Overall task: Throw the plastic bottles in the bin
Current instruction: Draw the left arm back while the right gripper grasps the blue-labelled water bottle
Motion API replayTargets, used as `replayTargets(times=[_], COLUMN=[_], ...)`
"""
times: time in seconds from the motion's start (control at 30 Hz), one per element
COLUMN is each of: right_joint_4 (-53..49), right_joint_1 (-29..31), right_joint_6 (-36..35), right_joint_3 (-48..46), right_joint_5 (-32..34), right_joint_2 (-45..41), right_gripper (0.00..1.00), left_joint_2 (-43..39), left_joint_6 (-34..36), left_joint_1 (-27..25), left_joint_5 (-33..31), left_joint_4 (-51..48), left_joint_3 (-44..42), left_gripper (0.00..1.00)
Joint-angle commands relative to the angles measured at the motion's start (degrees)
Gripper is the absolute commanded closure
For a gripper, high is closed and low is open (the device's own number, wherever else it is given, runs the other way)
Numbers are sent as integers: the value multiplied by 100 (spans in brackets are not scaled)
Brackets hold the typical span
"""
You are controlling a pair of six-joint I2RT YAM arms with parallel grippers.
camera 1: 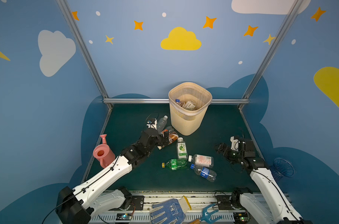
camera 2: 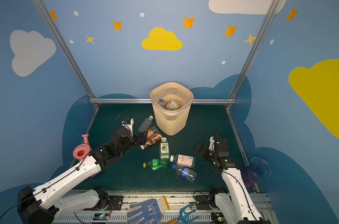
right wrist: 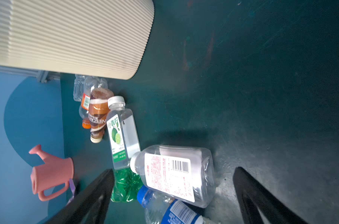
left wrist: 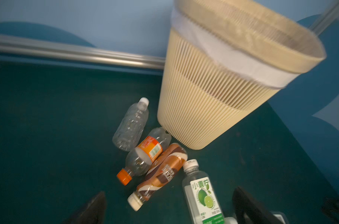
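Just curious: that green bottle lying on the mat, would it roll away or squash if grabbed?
Probably light: the green bottle looks empty. Its walls look dented, so it would likely give under a squeeze. Lying on its side, it may roll if nudged, though the dents should slow it.

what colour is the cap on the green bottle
Yellow cap, best seen in a top view.

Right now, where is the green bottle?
In both top views the green bottle lies on its side near the centre, nearer the robot than the lime-label bottle and left of the red-print bottle.
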Motion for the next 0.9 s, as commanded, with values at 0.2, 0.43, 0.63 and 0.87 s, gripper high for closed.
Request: replayTargets(times=[0.2,0.43,0.63,0.87], right_joint_4=[-763,-833,-997,-1157], right_joint_1=[1182,2102,2737,3257], right_joint_6=[-562,-732,-986,-1167], right_joint_3=[171,197,332,434], right_joint_5=[297,501,714,927], right_joint_2=[10,200,481,943], right_gripper=[14,20,19,15], left_joint_2=[-635,-858,-931,-1056], left_joint_6=[-698,-942,-1070,-1120], left_joint_1=[844,1323,1464,1525], left_joint_5=[-108,249,379,396], left_joint_4=[-453,-528,-580,-624], left_joint_3=[-396,-594,-698,-805], left_gripper=[0,0,0,0])
